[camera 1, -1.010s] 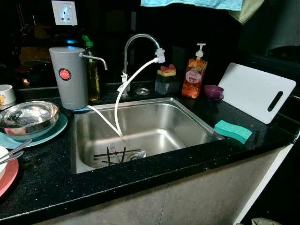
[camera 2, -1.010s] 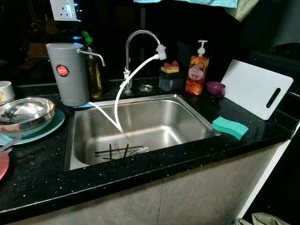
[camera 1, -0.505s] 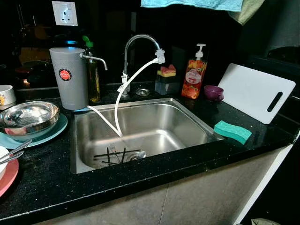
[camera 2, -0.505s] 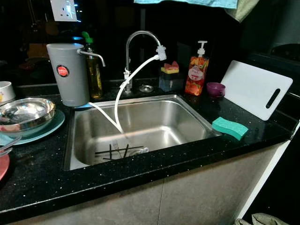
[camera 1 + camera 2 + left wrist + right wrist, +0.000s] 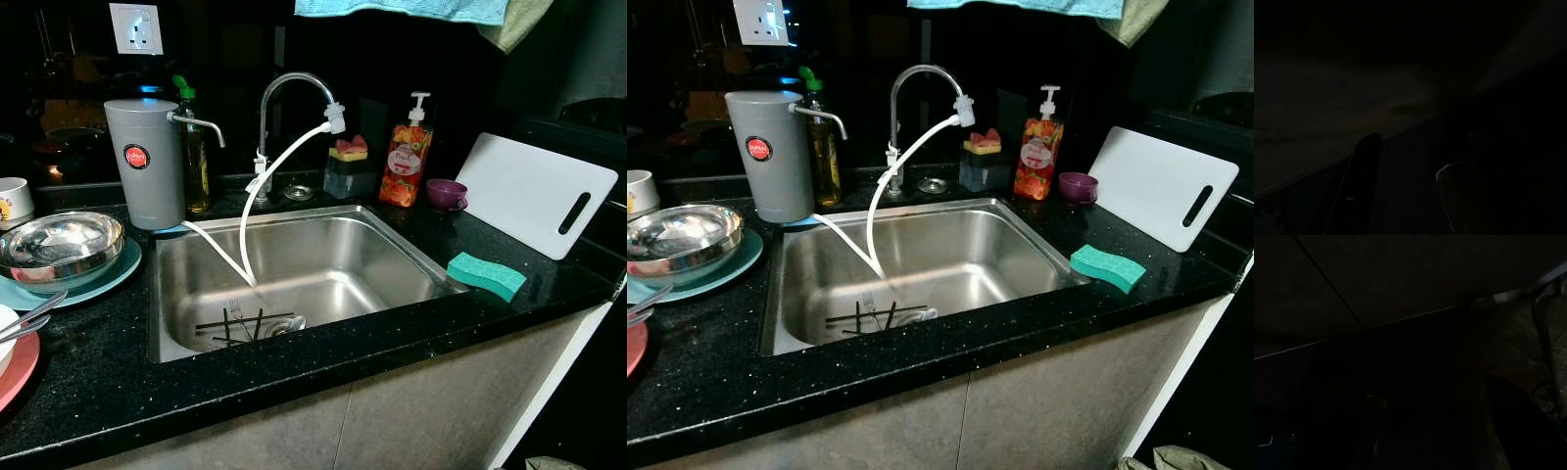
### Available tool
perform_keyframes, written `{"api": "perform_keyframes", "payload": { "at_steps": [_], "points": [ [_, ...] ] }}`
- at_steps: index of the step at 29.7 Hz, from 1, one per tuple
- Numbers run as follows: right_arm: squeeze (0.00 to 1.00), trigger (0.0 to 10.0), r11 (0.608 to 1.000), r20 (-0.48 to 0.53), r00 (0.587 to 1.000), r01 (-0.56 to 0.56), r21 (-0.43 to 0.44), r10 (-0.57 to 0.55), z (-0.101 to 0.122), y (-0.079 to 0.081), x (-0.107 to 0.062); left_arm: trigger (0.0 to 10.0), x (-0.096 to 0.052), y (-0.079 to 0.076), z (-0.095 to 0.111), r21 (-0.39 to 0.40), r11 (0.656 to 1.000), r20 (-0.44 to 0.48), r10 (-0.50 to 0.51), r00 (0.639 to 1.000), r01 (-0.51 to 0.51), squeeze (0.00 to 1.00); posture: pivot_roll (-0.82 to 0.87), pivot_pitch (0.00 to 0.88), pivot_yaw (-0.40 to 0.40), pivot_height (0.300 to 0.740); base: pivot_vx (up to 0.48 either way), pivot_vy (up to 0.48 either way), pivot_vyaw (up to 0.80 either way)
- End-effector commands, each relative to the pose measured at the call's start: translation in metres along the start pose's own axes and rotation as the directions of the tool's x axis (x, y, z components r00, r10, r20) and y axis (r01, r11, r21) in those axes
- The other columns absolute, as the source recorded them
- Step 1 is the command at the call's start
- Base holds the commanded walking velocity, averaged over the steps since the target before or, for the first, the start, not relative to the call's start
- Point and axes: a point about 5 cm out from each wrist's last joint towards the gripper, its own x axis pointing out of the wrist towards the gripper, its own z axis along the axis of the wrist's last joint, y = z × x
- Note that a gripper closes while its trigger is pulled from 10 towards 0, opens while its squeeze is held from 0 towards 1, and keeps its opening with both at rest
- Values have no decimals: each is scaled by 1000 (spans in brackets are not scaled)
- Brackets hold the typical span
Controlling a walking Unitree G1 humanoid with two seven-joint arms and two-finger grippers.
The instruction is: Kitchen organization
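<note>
Sink (image 5: pixel 392 245) holds a fork and chopsticks; both grippers idle in darkness, finger state unclear.

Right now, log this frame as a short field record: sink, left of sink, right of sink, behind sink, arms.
sink: steel sink, white hose from faucet trailing in
left of sink: steel bowl on teal plate; grey dispenser
right of sink: green sponge, white cutting board
behind sink: soap bottle, purple cup
arms: both idle, wrist views dark

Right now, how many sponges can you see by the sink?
2: a green sponge lies on the counter right of the sink; another sponge sits in a holder behind it. Others may be hidden.
</note>
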Motion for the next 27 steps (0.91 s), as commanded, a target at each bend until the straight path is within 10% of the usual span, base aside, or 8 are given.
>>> {"api": "perform_keyframes", "payload": {
  "at_steps": [1,27],
  "points": [
    [0,10000,1000,-8,1000,4,-2,-4,-2,-1,0,10000,0,-3,0,3,1000,7,-12,1000,12,0,44,17,-75,740,0,0,0],
    [0,10000,1000,-20,1000,9,-6,-9,-5,-3,-1,10000,0,-5,1,4,1000,8,-15,1000,15,0,42,16,-74,740,0,0,0]
  ]
}}
